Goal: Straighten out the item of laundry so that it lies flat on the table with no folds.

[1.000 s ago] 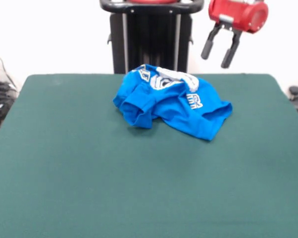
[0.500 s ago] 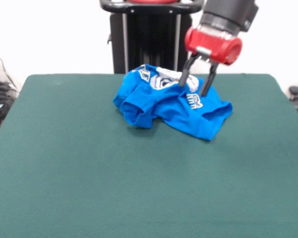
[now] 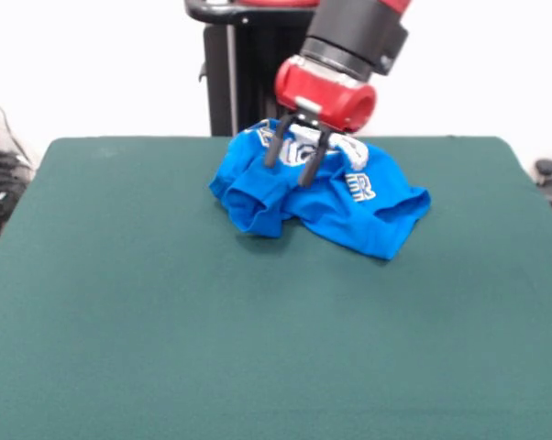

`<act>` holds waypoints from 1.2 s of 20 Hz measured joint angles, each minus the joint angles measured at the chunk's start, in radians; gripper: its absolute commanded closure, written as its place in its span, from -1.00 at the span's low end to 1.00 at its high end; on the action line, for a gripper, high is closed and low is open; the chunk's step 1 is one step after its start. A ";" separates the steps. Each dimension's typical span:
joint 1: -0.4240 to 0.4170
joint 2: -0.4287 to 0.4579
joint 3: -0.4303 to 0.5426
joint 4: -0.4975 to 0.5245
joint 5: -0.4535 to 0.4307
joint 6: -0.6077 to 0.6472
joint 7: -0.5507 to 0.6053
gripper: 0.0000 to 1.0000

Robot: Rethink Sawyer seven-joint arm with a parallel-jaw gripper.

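The end effector hangs with its two dark fingers spread apart, released, gripping nothing, tips well above the crumpled crown of the blue T-shirt. The shirt sits bunched directly beneath and beside it, on the part of the green desk nearest the pedestal. You appear to be at the approach step, before any grasp. Your next move likely calls for lowering onto one fold, pinching a single layer, then drawing it outward to spread the cloth.
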 measured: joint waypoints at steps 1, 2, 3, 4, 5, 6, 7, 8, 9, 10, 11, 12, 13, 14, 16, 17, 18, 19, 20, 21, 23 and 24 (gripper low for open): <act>0.005 0.009 -0.021 0.001 -0.014 -0.006 0.000 -1.00; 0.006 0.012 -0.025 0.001 -0.016 -0.007 0.000 -1.00; 0.008 0.015 -0.029 0.001 -0.018 -0.009 0.000 -1.00; 0.015 0.027 -0.042 0.001 -0.023 -0.017 0.000 -1.00; 0.023 0.040 -0.056 0.002 -0.028 -0.026 0.000 -1.00; 0.030 0.052 -0.066 0.002 -0.030 -0.035 0.000 -1.00; 0.035 0.061 -0.072 0.002 -0.030 -0.042 0.000 -1.00; 0.037 0.073 -0.076 0.003 -0.030 -0.052 0.000 -1.00; 0.038 0.087 -0.078 0.004 -0.030 -0.064 0.000 -1.00; 0.037 0.096 -0.077 0.004 -0.031 -0.073 0.000 -1.00; 0.035 0.120 -0.077 0.006 -0.031 -0.096 0.000 -1.00; 0.035 0.131 -0.078 0.007 -0.031 -0.106 0.000 -1.00; 0.035 0.137 -0.078 0.007 -0.031 -0.111 0.000 -1.00; 0.035 0.160 -0.078 0.008 -0.031 -0.132 0.000 -1.00; 0.038 0.189 -0.079 0.008 -0.031 -0.155 0.000 -1.00; 0.040 0.199 -0.080 0.008 -0.031 -0.162 0.000 -1.00; 0.045 0.223 -0.082 0.008 -0.031 -0.176 0.000 -1.00; 0.049 0.236 -0.084 0.008 -0.031 -0.183 0.000 -1.00; 0.052 0.245 -0.085 0.008 -0.031 -0.188 0.000 -1.00; 0.059 0.267 -0.087 0.009 -0.031 -0.195 0.000 -1.00; 0.062 0.280 -0.086 0.014 -0.031 -0.196 0.000 -1.00; 0.062 0.282 -0.086 0.018 -0.031 -0.196 0.000 -1.00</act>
